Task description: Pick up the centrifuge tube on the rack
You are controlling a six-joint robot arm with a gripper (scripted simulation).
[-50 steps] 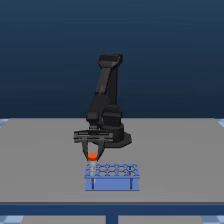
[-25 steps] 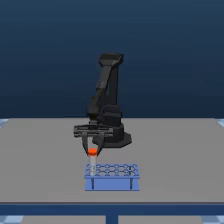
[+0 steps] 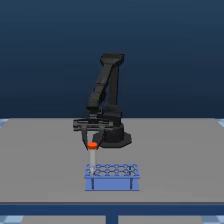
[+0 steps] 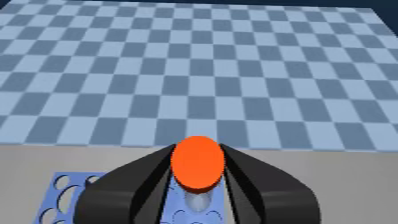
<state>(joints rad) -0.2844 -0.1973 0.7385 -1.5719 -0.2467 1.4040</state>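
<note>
Gripping the centrifuge tube by its orange-red cap, the hand has its two dark fingers clamped on either side of that cap, as the wrist view shows from above at a slant. In the exterior view the tube hangs upright from the hand over the blue rack, its lower end at about the level of the perforated top plate at the exterior view's left end, though whether it sits in a hole cannot be told. Both rack and black arm stand on the grey desk, the rack on the near side of the arm's base.
</note>
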